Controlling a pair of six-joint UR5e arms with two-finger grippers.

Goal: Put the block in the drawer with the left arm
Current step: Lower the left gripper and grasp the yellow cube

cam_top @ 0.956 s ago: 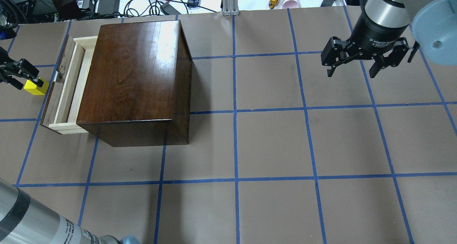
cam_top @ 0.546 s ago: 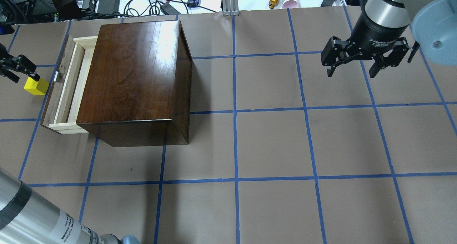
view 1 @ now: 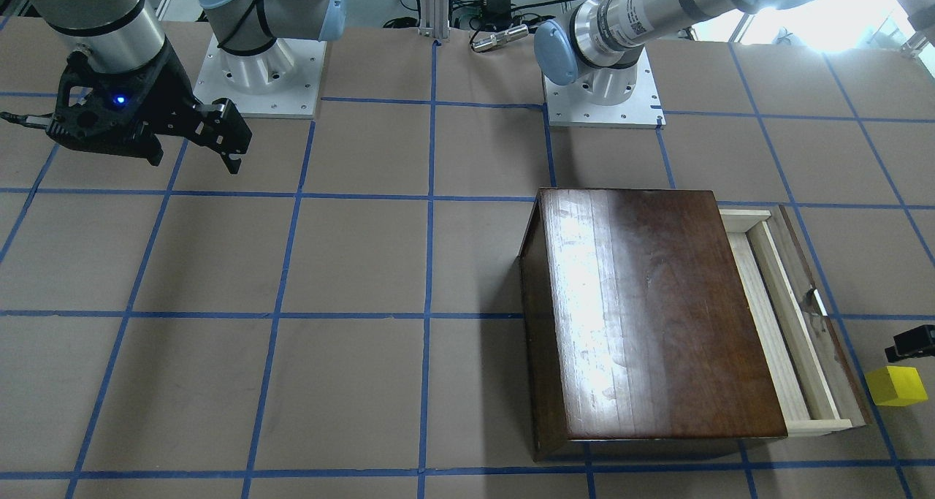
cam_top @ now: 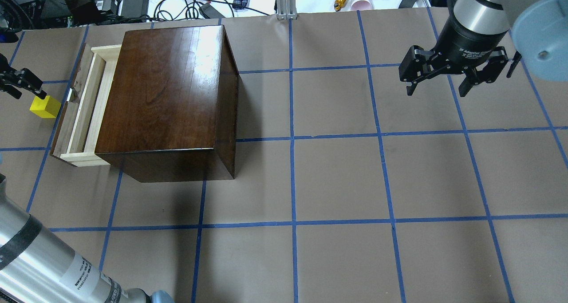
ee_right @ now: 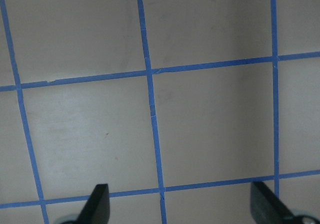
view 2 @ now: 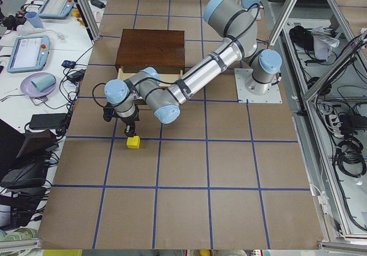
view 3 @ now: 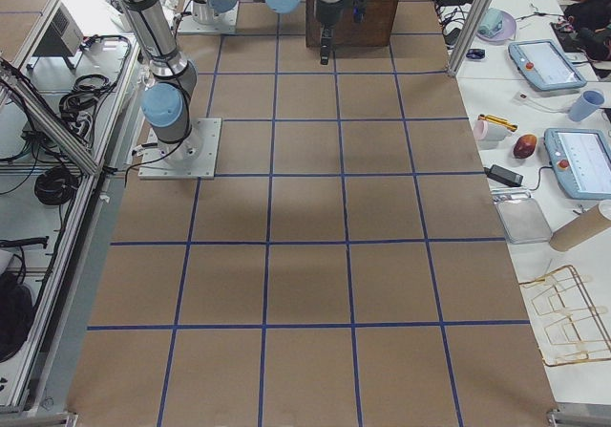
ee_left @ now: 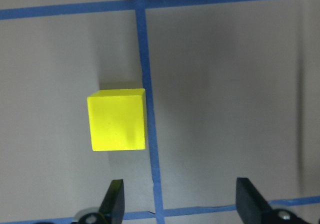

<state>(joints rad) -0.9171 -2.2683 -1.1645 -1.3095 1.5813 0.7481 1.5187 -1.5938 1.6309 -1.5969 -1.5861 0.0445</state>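
The yellow block (cam_top: pixel 44 106) sits on the table just left of the open drawer (cam_top: pixel 80 105) of the dark wooden box (cam_top: pixel 168 94). My left gripper (cam_top: pixel 18 83) is open and empty, hovering just beyond the block at the view's left edge. In the left wrist view the block (ee_left: pixel 117 120) lies ahead of the fingertips (ee_left: pixel 115 199), toward the left finger and not between them. In the front view the block (view 1: pixel 895 386) is right of the drawer (view 1: pixel 792 324), with the left gripper (view 1: pixel 911 342) at the edge. My right gripper (cam_top: pixel 439 88) is open and empty, far right.
The drawer's dark front and metal pull (cam_top: pixel 70 95) face the block. Cables and clutter (cam_top: pixel 133 1) lie beyond the table's far edge. My left forearm (cam_top: pixel 40 267) crosses the near left corner. Blue tape lines grid the brown table (cam_top: pixel 337 179).
My left gripper has come down and moved toward the block. The block has stayed in place. The right arm has not moved.
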